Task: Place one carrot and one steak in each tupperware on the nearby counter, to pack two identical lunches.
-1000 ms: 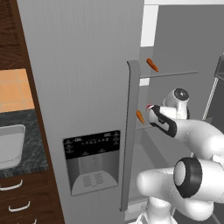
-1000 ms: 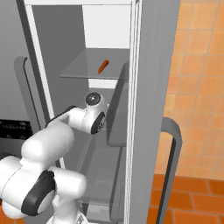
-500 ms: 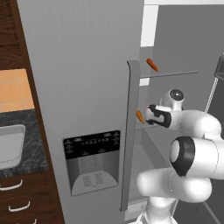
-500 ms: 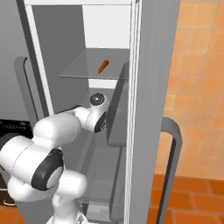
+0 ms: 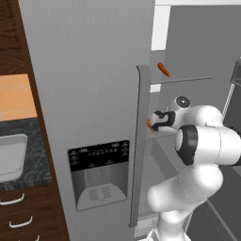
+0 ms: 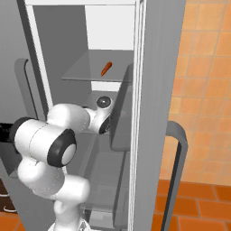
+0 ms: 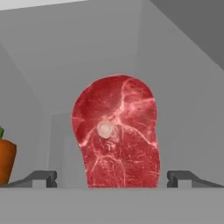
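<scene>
You have the arm reaching into the open fridge (image 5: 94, 70), whose grey door fills the left and centre of the left base view, with a tupperware (image 5: 9, 157) waiting on the counter (image 5: 28, 127) at the left edge of that frame. One carrot (image 6: 105, 68) lies on the upper shelf, at upper centre of the right base view; another carrot (image 7: 6, 159) sits at the left edge of the hand view. The steak (image 7: 116, 133) stands centre frame in the hand view, between the fingertips (image 7: 41, 178), which are spread wide and not touching it. You appear to be on the first pick. Next, advance the gripper (image 7: 113, 179) around the meat, then close.
</scene>
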